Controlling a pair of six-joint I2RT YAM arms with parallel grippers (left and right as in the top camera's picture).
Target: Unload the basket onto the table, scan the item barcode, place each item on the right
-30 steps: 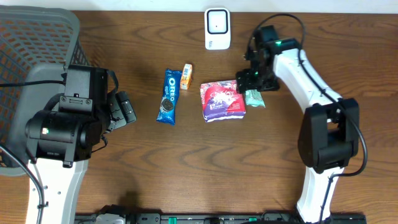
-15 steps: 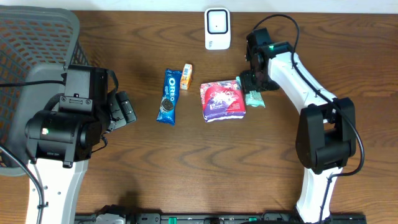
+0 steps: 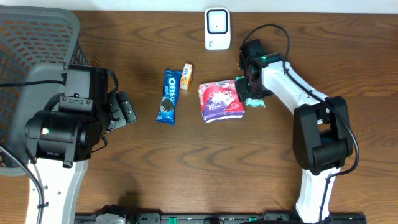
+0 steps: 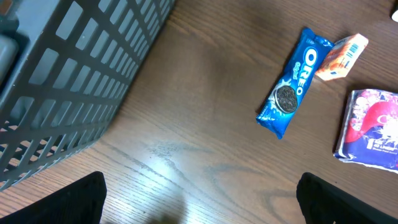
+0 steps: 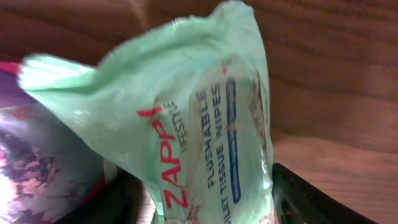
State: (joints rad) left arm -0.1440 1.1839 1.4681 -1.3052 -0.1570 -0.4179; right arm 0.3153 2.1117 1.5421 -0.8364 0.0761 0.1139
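At wipes [image 5: 205, 124] (green), right gripper [image 3: 250, 92] arrived.

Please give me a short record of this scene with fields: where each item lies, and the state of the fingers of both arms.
scanner: white, at the far edge of the table
Oreo pack: blue, lying flat
orange box: small, close to the far end of the Oreo pack
purple pack: flat, between the Oreo pack and the wipes
green wipes pack: beside the purple pack, between the right fingers
basket: grey, on the left arm's side
left fingers: open, empty
right fingers: one on each side of the wipes pack; grip unclear
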